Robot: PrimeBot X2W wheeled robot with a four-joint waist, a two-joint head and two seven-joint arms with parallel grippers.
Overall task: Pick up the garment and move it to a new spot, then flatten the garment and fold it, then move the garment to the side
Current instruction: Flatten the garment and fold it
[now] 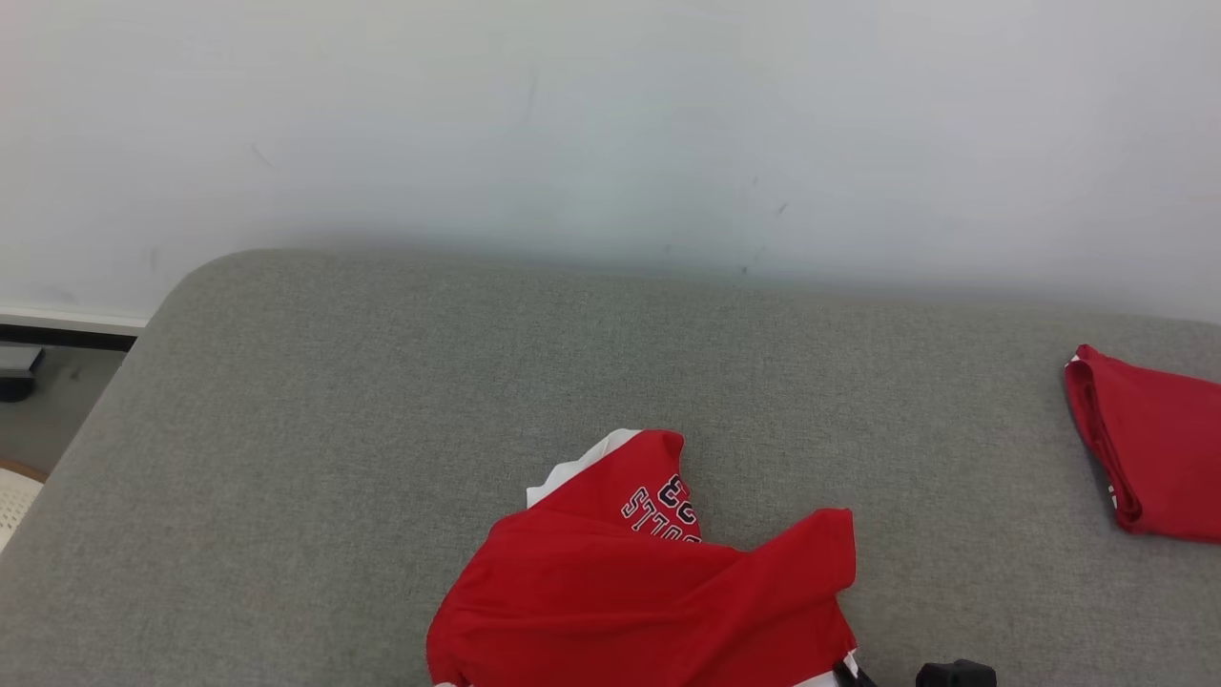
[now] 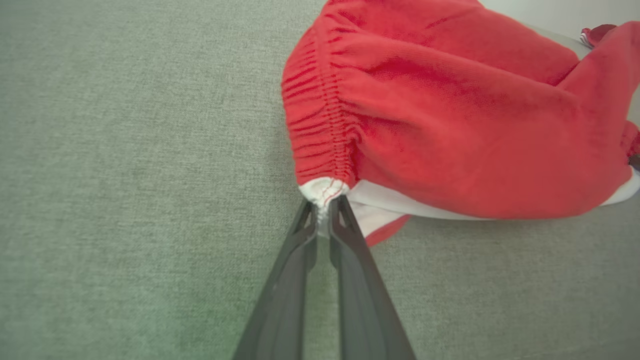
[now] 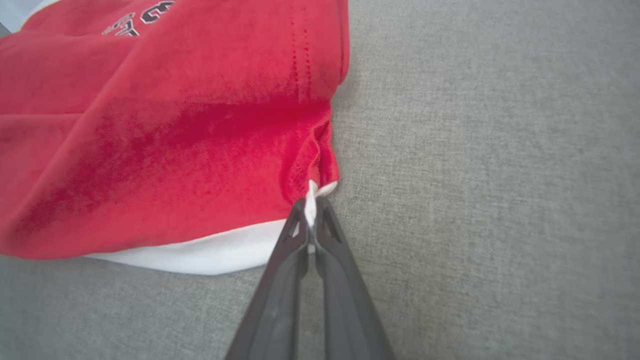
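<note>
The garment (image 1: 649, 592) is a red piece with white trim and dark lettering, lying crumpled at the near middle of the grey cushion (image 1: 382, 401). My left gripper (image 2: 324, 202) is shut on a white corner of the garment (image 2: 450, 110) beside its gathered red waistband. My right gripper (image 3: 311, 205) is shut on the white hem at another corner of the garment (image 3: 165, 135). In the head view a dark fingertip (image 1: 854, 674) touches the cloth's lower right edge at the bottom of the picture.
A second red garment (image 1: 1159, 448), folded, lies at the cushion's far right. A pale wall (image 1: 610, 124) runs behind the cushion. At far left the cushion ends, with floor and a dark baseboard (image 1: 57, 336) beyond.
</note>
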